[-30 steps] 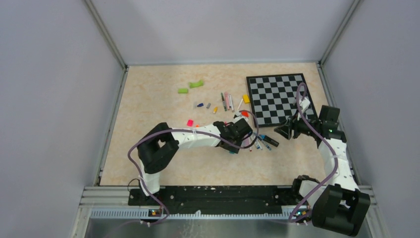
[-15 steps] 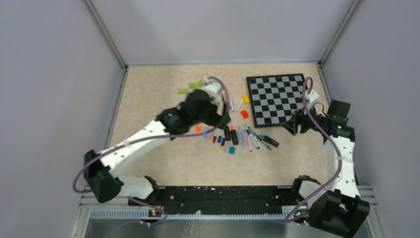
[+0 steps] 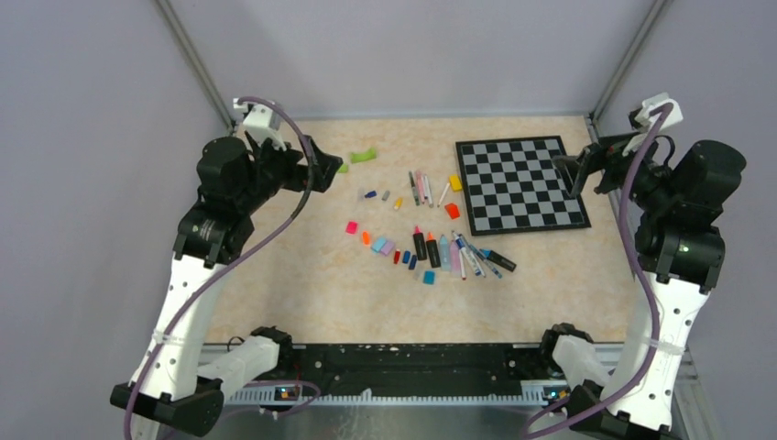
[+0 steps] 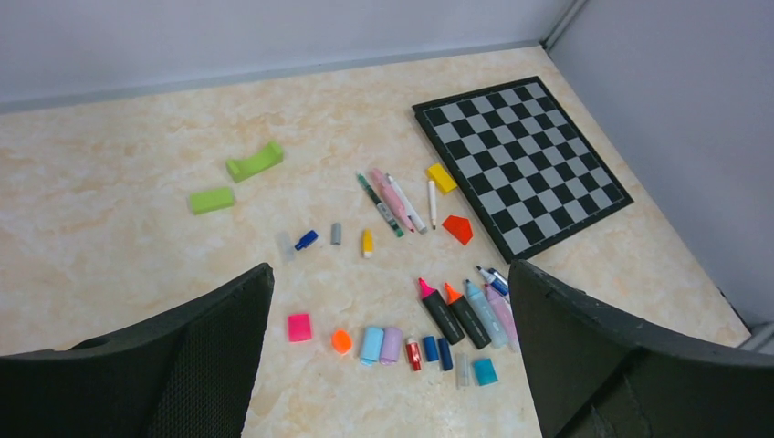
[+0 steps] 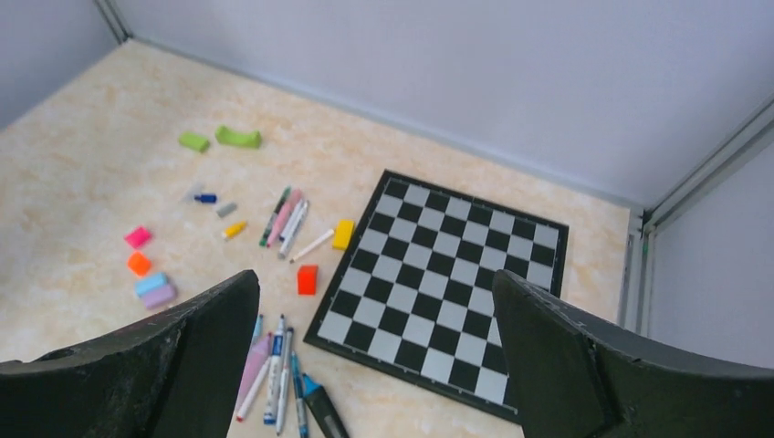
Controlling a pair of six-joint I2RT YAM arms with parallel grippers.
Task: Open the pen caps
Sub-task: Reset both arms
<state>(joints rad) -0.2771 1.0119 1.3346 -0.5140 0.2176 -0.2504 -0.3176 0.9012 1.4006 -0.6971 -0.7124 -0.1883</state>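
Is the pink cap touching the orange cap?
Apart. The left wrist view shows bare table between the pink cap and the orange cap.

Bright even light, soft shadows, slight blur in the right wrist view.

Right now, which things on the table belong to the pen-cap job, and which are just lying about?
Job: marker row; thin pens; loose caps.
Lying about: green pieces; yellow block; orange block; chessboard.
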